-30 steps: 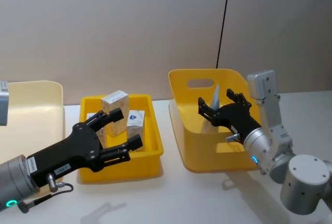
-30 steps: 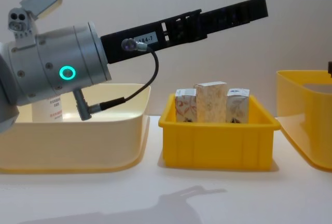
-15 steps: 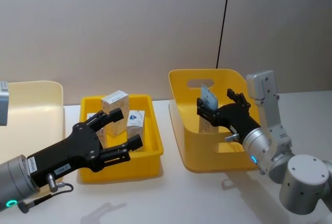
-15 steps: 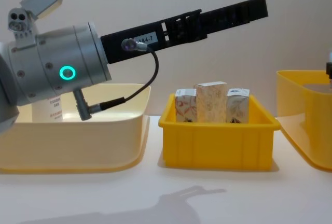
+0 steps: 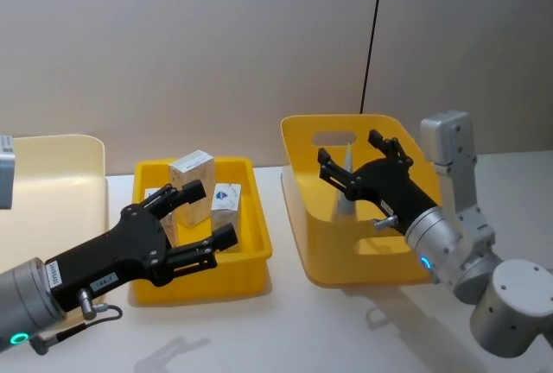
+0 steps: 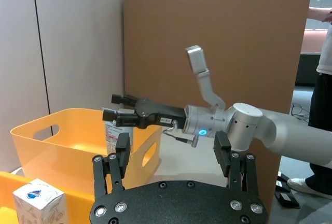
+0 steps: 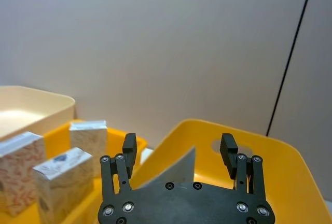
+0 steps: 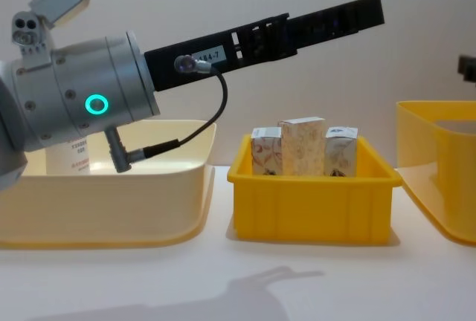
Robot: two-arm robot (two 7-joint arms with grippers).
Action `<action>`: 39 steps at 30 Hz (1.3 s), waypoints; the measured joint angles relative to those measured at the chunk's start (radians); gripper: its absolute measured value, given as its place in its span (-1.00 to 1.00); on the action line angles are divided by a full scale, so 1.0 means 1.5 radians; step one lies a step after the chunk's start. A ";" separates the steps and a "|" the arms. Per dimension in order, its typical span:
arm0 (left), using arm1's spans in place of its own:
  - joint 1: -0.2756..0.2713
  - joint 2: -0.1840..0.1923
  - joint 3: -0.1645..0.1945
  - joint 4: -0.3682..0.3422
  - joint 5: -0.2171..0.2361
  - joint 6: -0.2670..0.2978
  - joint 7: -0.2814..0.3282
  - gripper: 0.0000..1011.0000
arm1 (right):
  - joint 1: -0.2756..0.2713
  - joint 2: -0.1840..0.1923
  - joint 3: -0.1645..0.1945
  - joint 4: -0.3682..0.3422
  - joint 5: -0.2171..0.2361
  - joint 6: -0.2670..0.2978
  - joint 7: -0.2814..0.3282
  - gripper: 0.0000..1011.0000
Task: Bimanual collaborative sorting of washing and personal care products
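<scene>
Left gripper (image 5: 210,212): jaws wide, empty, over the small bin (image 5: 199,285). Cartons (image 5: 192,174) stand just beyond and below its tips. They look light, thin card, crushable, so pinch flat sides mid-height. Farther on, right gripper (image 5: 348,147): jaws wide, empty. Tube (image 5: 345,202) stands upright just under them in the big bin (image 5: 346,268). It's likely soft, light, slick; grip near the flat crimped top.

The yellow bins (image 5: 346,256) are smooth, glossy plastic; the cartons (image 5: 192,170) are matt printed card. The left gripper (image 5: 210,212) and right gripper (image 5: 350,153) look matt black plastic, on satin grey arm shells (image 8: 74,91).
</scene>
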 joint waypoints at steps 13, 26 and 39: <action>0.000 0.000 0.000 0.000 0.000 0.000 0.000 0.98 | -0.048 0.005 0.019 -0.071 0.032 -0.036 0.045 0.98; 0.002 0.000 0.000 -0.001 0.002 0.000 0.006 0.98 | -0.070 0.003 0.021 -0.095 0.039 -0.040 0.053 0.98; 0.029 0.007 -0.002 -0.021 0.056 -0.003 0.099 0.98 | -0.139 -0.023 -0.024 -0.137 0.007 -0.017 -0.019 0.98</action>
